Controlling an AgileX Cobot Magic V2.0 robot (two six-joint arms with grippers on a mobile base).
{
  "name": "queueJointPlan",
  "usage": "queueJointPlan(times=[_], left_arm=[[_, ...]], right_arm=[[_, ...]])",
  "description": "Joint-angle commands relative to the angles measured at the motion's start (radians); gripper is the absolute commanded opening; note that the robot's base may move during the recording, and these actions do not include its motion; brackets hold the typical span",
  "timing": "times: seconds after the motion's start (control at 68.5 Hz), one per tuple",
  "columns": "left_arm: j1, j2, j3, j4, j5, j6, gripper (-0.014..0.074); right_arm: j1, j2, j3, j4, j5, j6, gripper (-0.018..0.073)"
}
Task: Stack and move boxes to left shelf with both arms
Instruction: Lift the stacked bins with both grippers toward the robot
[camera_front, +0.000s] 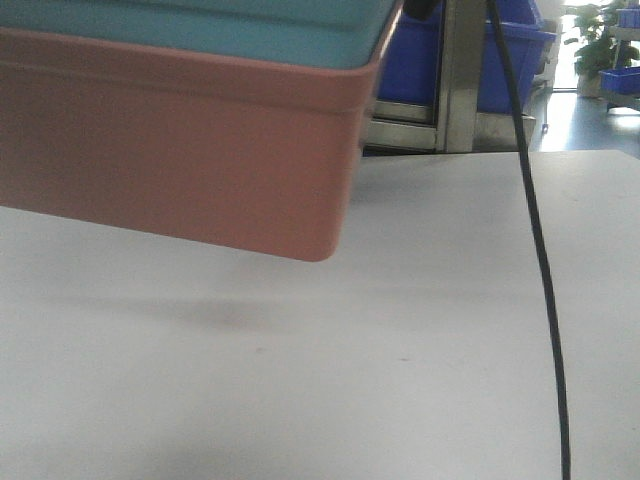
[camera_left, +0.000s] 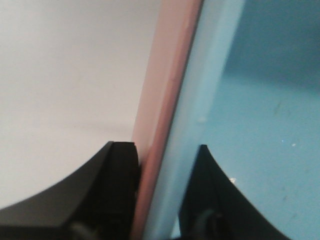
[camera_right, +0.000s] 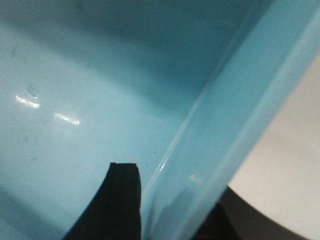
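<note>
**A:** At the far left of the front view, what is that big shape?

**B:** That's the pink bin (camera_front: 180, 150) with the turquoise bin (camera_front: 200, 25) nested inside it, their rims close together. Both are smooth-walled and rounded at the corner. The pair hangs clear of the white table (camera_front: 350, 380), and a soft shadow lies on the table below the base, apart from it.

**A:** And the left gripper?

**B:** The left gripper (camera_left: 162, 150) straddles the doubled wall on its side. One black finger sits outside against the pink, the other inside against the turquoise. I judge it to be clamped on both walls at once.

**A:** The right one?

**B:** The right gripper (camera_right: 177, 182) has one finger inside the turquoise bin. There is a dark blur outside below the rim, which is probably its partner, though the view is too soft to be sure. I read it as pinching that wall.

**A:** What does the coming move turn on?

**B:** The stack spans between the two arms, one at each side wall, so neither is nearer. It has to travel toward the robot's left with both arms moving together and level. The shelf itself isn't in view.

**A:** Anything further right?

**B:** Behind the stack there are dark blue crates (camera_front: 410, 70), then a steel post (camera_front: 462, 70), then a thin black cable (camera_front: 540, 260) hanging down.
</note>
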Motion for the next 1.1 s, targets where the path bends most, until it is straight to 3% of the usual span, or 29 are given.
queueJointPlan(times=[0.0,0.686,0.891,1.08], left_arm=[[-0.02,-0.063,-0.038,-0.08,-0.022,0.074,-0.0001],[-0.02,-0.08,-0.026,-0.096,0.013,0.075,-0.0001],[-0.039,-0.167,0.064,-0.104,-0.064,0.055,-0.0001],[-0.082,-0.237,0.173,-0.104,-0.113,0.041,-0.0001]], right_arm=[[-0.011,-0.062,-0.037,0.02,-0.129,-0.048,0.006],[-0.011,-0.081,-0.036,0.019,-0.119,-0.057,0.006],[-0.008,-0.116,-0.007,0.001,-0.116,-0.067,0.006],[-0.003,-0.194,0.137,-0.003,-0.196,-0.094,0.006]])
